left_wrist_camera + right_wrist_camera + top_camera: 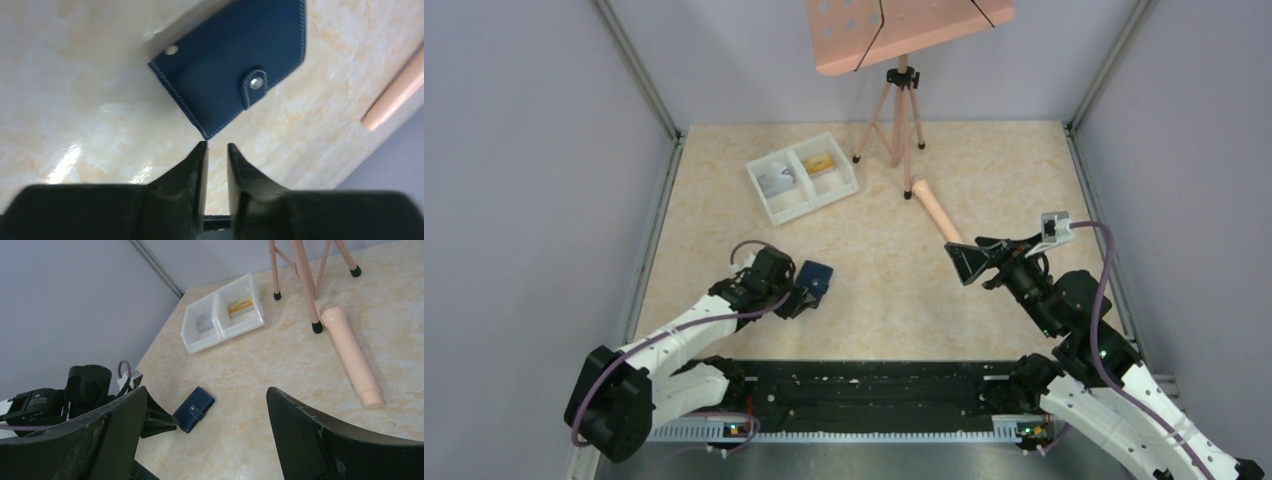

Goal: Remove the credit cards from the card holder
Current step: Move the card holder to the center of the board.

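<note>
Card holder (818,276): flat on the tabletop (894,310), well apart from the white tray (816,205), on the tray's side toward the arm bases. It is folded closed. The snap tab (256,85) lies over the cover and looks fastened.

Cards: a grey credit card (776,182) lies in the tray's left compartment and a yellow-orange credit card (821,165) in its right one. Sorted by colour, it seems. Judgement: extraction is probably done or nearly so. The closed cover hides whether any card is left inside.

Left claw (216,147): on the far side of the holder from the tray, tips low and just short of the holder's nearest corner, not touching it. Fingers are drawn almost together, with a slim gap and nothing in it. Lined up on the corner like this, it reads as set to nudge or pin the holder, not to grip it.

Right claw (962,264): well to the right of the tray, past the pink cylinder (936,210). It is raised off the tabletop, spread wide and carrying nothing. It faces back toward the holder, probably parked clear to leave the left arm room.

If any cards remain, the tab must be undone first. The holder is flat and may slide, so one claw would have to hold it down.
</note>
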You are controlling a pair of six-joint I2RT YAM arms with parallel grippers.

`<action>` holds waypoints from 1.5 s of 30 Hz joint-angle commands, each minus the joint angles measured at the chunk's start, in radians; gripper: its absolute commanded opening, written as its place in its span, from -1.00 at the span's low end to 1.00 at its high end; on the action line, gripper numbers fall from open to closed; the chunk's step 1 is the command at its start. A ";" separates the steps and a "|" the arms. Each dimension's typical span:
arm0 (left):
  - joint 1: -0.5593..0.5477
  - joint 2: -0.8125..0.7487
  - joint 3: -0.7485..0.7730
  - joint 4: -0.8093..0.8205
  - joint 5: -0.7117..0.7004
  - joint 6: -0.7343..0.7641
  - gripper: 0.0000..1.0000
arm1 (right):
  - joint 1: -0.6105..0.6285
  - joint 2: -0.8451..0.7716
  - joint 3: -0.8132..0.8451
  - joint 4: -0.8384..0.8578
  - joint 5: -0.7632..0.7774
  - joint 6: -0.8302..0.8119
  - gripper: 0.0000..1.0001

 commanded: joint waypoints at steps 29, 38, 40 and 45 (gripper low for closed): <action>0.084 0.322 0.280 -0.007 -0.007 0.681 0.21 | 0.006 -0.004 -0.007 -0.007 0.002 0.013 0.74; 0.079 0.325 0.182 0.106 0.157 0.616 -0.09 | 0.005 0.032 -0.011 -0.043 0.025 0.032 0.73; 0.071 0.313 0.146 0.163 0.218 0.591 -0.15 | 0.005 0.055 -0.009 -0.065 0.034 0.043 0.72; 0.043 0.262 0.094 0.242 0.250 0.548 -0.21 | 0.005 0.103 -0.009 -0.074 0.034 0.066 0.71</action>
